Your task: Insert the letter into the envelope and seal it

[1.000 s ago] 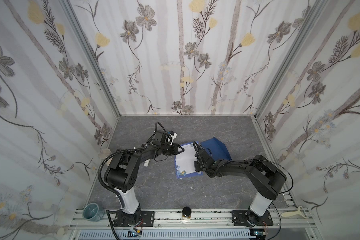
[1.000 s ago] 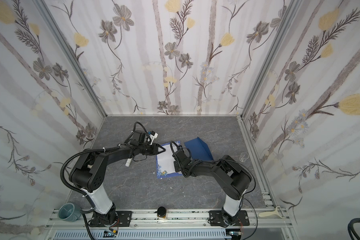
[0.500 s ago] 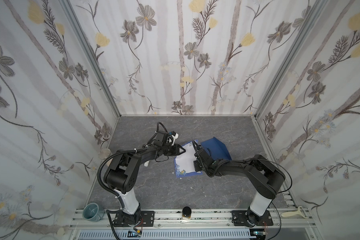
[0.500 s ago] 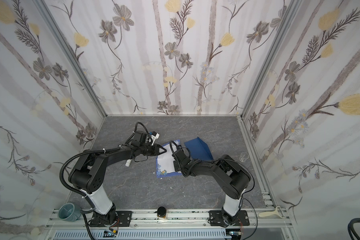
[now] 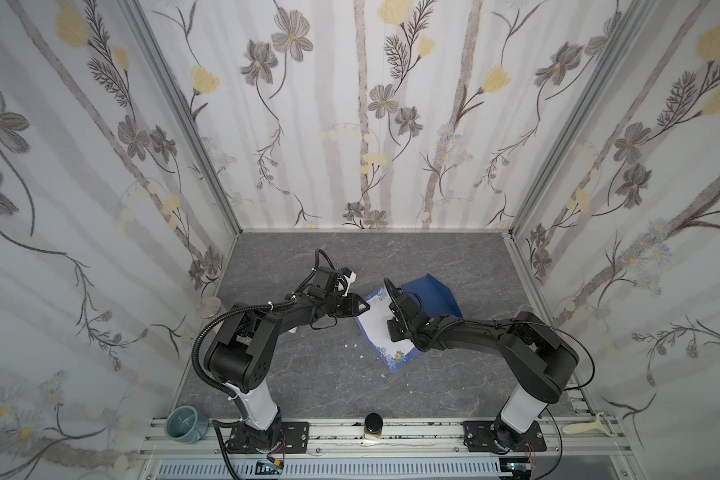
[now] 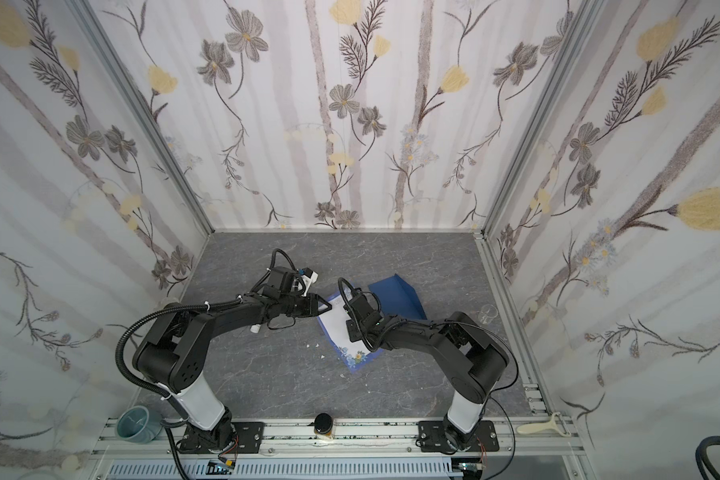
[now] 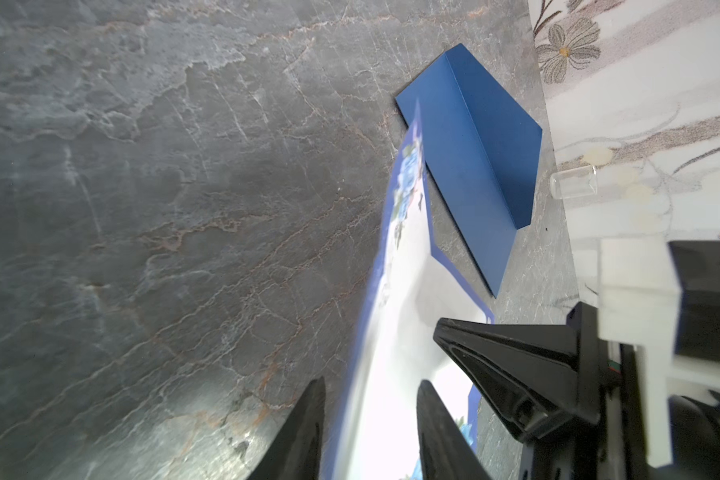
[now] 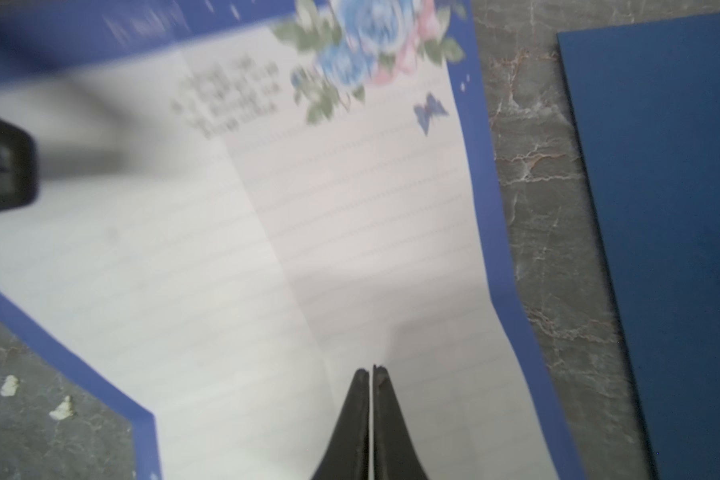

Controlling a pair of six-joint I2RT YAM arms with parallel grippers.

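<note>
The grey stone-patterned table fills the lower middle of both top views, with flowered walls on three sides. Two black arms reach in from the rail at the bottom edge and meet near the table's centre. The letter lies there printed side up, slanting from upper left to lower right, with a fold line down its middle and its left edge lifted off the table. Just to its upper right is the envelope, dark blue and creased lengthwise. The right wrist view shows a strip of bare table between the letter and the envelope. The left tool is at the letter's upper left edge. Its jaws stand partly apart with the raised edge of the letter running between them, and they are not pinching it. The right tool is fully closed, with its tips down over the middle of the sheet. I cannot tell whether they press on it. A teal cup sits at the lower left by the rail, a dark-lidded jar at bottom centre, and a clear glass by the right wall. White crumbs dot the table left of the letter.
</note>
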